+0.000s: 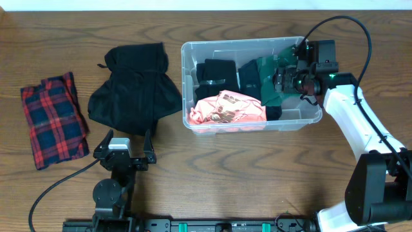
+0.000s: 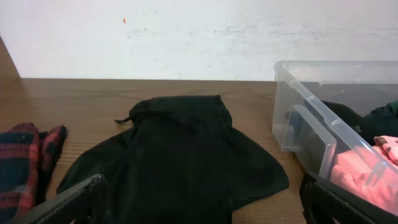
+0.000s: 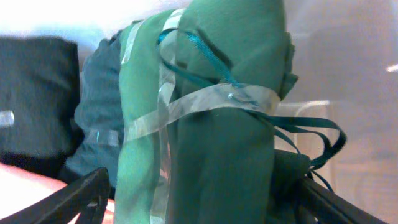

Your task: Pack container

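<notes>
Container [image 1: 188, 90]: a clear bin standing on the right half of the surface [image 1: 257, 174], toward its far edge. It held black folded items [image 1: 219, 72] at its far left, a pink garment [image 1: 225, 109] along its near wall and a green garment [image 1: 269, 77] at its right end.

Right arm [image 1: 351, 122]: it reached over the bin's far right corner. In the wrist view the jaws stood wide apart either side of the green garment [image 3: 217, 155], which bore clear tape and a teal ribbon. No pinch on the cloth was visible, so the garment appeared to rest on the contents rather than hang from the jaws, which suits a placing position.

Left arm [image 1: 109, 190]: it was stationed at the near edge, left of centre. Its jaws were spread and empty, facing the black garment [image 1: 132, 87], probably the next item.

Outstanding: the black garment lay just left of the bin, and a red plaid cloth [image 1: 53, 119] lay near the left edge. Packing was judged incomplete.
</notes>
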Robot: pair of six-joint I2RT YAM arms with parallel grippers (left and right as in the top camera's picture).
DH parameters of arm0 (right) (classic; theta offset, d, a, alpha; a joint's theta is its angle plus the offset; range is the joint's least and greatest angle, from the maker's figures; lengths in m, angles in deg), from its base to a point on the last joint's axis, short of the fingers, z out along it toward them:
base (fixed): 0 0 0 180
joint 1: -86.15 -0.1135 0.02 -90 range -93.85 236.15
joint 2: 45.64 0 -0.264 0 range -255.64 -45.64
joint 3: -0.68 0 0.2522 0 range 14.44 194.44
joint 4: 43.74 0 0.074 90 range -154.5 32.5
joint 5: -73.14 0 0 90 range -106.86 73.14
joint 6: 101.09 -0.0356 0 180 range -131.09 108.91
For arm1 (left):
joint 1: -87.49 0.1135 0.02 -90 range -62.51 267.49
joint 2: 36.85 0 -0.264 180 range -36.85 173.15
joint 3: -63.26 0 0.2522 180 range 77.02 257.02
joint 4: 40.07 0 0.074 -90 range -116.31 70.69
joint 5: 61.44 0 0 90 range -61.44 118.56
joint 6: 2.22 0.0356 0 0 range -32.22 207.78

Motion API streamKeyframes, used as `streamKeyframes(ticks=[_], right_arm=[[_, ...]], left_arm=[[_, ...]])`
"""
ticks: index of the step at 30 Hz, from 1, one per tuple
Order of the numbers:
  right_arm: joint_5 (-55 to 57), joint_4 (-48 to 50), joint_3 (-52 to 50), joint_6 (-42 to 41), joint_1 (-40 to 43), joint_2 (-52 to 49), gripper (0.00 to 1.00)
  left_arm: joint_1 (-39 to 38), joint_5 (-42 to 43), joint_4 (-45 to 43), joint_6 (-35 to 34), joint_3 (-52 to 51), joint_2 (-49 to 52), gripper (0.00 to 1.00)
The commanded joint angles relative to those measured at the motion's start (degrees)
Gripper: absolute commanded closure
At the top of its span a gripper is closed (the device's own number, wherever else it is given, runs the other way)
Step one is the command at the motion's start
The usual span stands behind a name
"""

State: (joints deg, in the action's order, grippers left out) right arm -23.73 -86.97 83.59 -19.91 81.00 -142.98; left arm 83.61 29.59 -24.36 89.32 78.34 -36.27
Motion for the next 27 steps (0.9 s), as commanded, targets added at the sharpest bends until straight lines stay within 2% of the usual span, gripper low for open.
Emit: streamKeyframes(ticks=[1, 7, 19, 21, 24, 27], right_arm=[[0.46, 0.35, 0.59, 9.31, -0.55, 0.48, 0.12], [0.04, -0.44, 4.2, 12.13, -0.57, 1.05, 0.07], [0.63, -1.6, 6.93, 15.34, -4.83, 2.97, 0.1], [1.62, -2.01, 6.93, 15.34, -5.2, 2.93, 0.18], [3.89, -2.75, 6.91, 15.32, -5.42, 2.49, 0.46], [6.75, -3.78, 6.88, 15.34, -5.42, 1.9, 0.68]], left_arm=[[-0.22, -1.55, 2.1, 0.37, -1.09, -0.35, 0.02], [-0.22, -1.55, 2.1, 0.37, -1.09, -0.35, 0.02], [-0.22, -1.55, 2.1, 0.37, -1.09, -0.35, 0.02], [-0.22, -1.55, 2.1, 0.35, -1.09, -0.35, 0.02], [-0.22, -1.55, 2.1, 0.37, -1.09, -0.35, 0.02], [-0.22, -1.55, 2.1, 0.37, -1.09, -0.35, 0.02]])
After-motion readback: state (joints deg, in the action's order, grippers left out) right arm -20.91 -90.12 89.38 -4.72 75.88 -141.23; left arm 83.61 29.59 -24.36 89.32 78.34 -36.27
